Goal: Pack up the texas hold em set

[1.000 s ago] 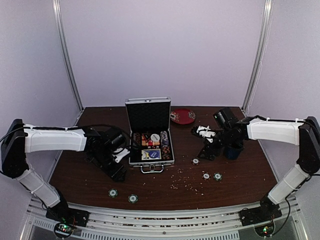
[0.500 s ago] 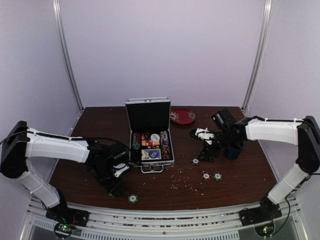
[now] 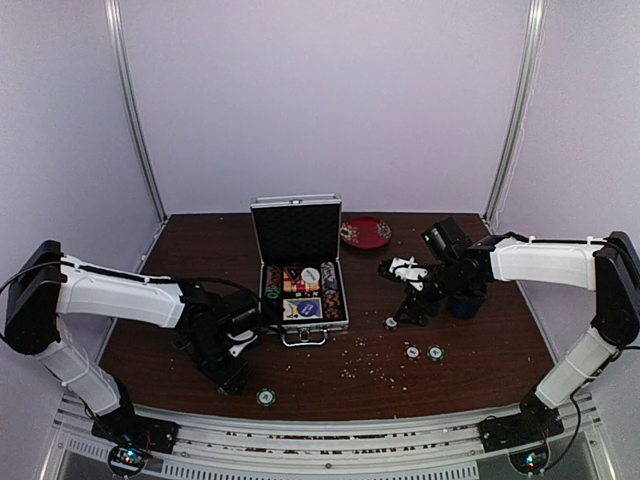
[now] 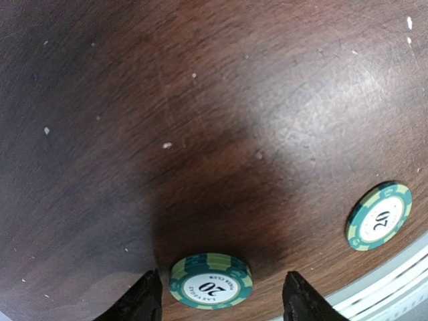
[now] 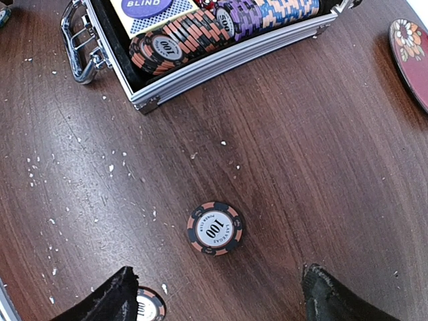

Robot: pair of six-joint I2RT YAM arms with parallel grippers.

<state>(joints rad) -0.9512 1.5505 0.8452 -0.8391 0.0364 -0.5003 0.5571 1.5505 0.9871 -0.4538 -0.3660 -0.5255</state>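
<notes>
The silver case point(image 3: 300, 262) stands open at mid-table with chips, a card deck and dice inside; its corner shows in the right wrist view point(image 5: 200, 63). My left gripper point(image 4: 221, 301) is open, low over the table, its fingers either side of a green "20" chip point(image 4: 210, 281); in the top view the gripper point(image 3: 232, 376) hides that chip. A second green chip point(image 4: 378, 216) lies near the front edge point(image 3: 265, 397). My right gripper point(image 5: 217, 294) is open above a black-and-orange "100" chip point(image 5: 215, 228), which also shows in the top view point(image 3: 391, 322). Another "100" chip point(image 5: 148, 306) lies by its left finger.
One more chip lies right of centre near scattered crumbs. A red round plate point(image 3: 365, 232) sits behind the case, and its edge shows in the right wrist view point(image 5: 411, 50). A dark blue mug point(image 3: 466, 302) stands under the right arm. The table's front rail point(image 4: 394, 294) is close.
My left arm has swung from beside the case toward the near edge and dropped over the green chip, now hidden in the top view. The right arm has barely moved.
</notes>
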